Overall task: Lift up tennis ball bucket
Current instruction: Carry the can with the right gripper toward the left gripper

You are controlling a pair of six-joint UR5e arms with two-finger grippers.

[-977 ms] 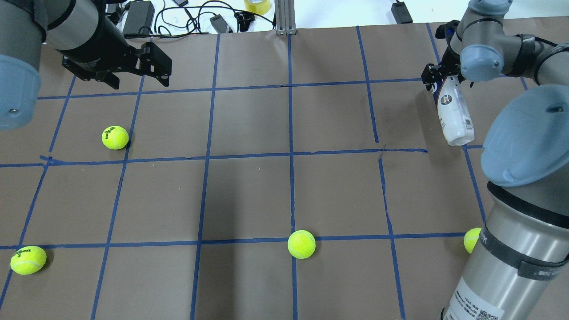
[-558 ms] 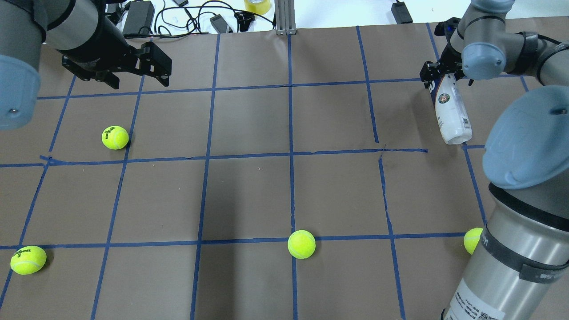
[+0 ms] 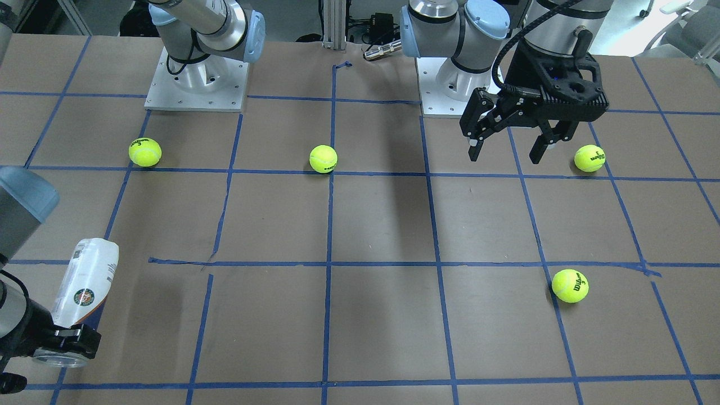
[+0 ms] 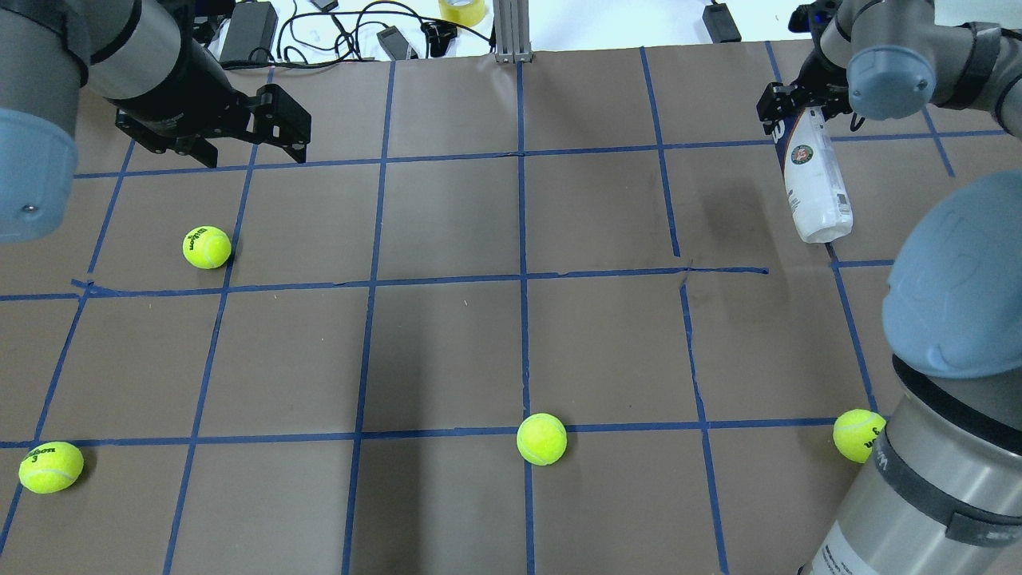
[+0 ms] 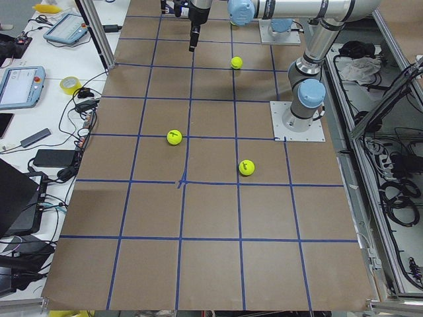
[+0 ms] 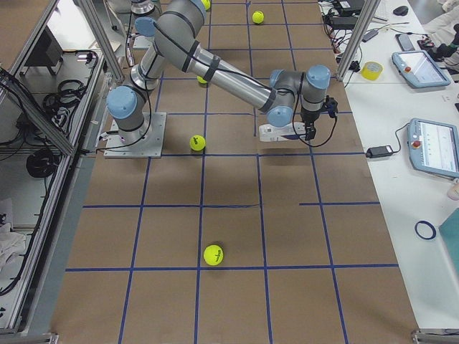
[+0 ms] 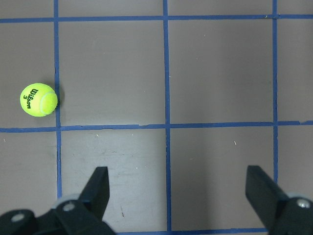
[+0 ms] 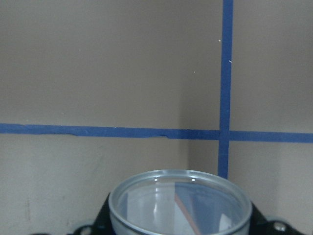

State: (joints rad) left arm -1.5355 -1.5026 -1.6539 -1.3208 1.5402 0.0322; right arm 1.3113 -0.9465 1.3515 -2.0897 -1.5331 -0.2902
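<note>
Overhead exterior shows us, nearest the robot, three tennis balls lying on the brown taped counter (image 4: 447, 343): the left ball (image 4: 51, 467), the middle ball (image 4: 541, 438) and the right ball (image 4: 858, 435) just beside the right arm (image 4: 918, 495). Farther out on the left lies a fourth ball (image 4: 207, 247). Beyond it the left jaws hang spread wide above bare counter. At far right we find the tennis ball can (image 4: 814, 188), held tilted above the counter, its faint shadow lying apart from it. The right jaws pinch it at the end with the metal rim (image 8: 180, 172). Looking into that rim from the right wrist, we see the label's navy and orange through clear plastic.
</note>
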